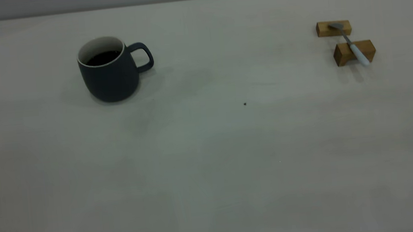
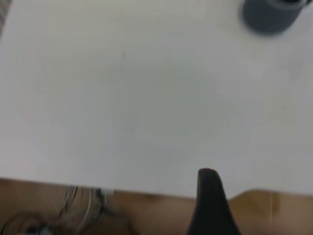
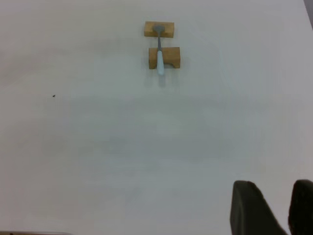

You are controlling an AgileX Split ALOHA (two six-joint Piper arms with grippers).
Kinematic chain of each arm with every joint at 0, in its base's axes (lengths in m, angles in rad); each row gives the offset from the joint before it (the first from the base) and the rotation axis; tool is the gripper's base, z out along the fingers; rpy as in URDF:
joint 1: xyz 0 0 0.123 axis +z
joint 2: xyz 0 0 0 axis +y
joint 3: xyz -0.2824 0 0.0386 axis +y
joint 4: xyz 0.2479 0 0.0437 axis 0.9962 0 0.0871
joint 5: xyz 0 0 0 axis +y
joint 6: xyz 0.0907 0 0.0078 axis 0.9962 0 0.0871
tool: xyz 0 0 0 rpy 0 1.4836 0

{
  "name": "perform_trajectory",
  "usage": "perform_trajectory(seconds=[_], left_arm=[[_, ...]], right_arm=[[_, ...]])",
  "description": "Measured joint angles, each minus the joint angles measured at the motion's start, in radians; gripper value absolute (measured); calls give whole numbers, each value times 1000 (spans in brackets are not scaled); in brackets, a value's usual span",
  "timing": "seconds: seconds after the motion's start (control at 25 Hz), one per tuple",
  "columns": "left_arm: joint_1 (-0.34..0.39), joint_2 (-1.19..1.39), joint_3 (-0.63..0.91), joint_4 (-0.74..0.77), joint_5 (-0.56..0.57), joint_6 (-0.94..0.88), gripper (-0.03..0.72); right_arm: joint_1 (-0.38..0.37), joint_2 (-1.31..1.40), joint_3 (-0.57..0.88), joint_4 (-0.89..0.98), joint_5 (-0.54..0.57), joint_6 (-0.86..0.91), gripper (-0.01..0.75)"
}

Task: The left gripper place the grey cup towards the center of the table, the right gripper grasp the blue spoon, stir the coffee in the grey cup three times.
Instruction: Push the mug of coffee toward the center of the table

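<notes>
We see the grey cup [image 1: 109, 70] standing upright on the left part of the worktop [image 1: 210, 160], its loop handle turned toward the centre and the coffee [image 1: 103, 57] lying dark and flat below the white rim. Well apart, on the right, the blue spoon [image 1: 351, 45] bridges two wooden blocks [image 1: 354, 52]: its metal bowl rests on the farther block and its pale handle lies across the nearer one, the tip jutting past it.

Neither arm shows in the exterior view. In the left wrist view only one dark finger of the left gripper [image 2: 211, 205] is visible, high above the worktop and far from the cup [image 2: 270, 14], so we cannot tell how its jaws stand. In the right wrist view the right gripper [image 3: 274, 208] shows two fingers with a clear gap between them, jaws apart and empty, well short of the spoon [image 3: 159, 54].

We judge the task not yet begun. The cup looks heavy, rigid and smooth, and the liquid will slosh, so we would grip the body or handle and slide it gently. The spoon is light, slim and stiff; its raised handle offers the jaws room to close from both sides.
</notes>
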Motion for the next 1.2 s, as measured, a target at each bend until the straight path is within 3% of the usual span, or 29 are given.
perform_trajectory(seconds=[0.52,0.84,1.2], left_arm=[[0,894,-205,1,-438,134,585],[0,1376,-485,-46,-472,562,585],[0,1729,-814,-353,-485,1242,585]], right_arm=[[0,0,0,0,0,0,237],[0,0,0,0,0,0,237],[0,0,0,0,0,0,237]])
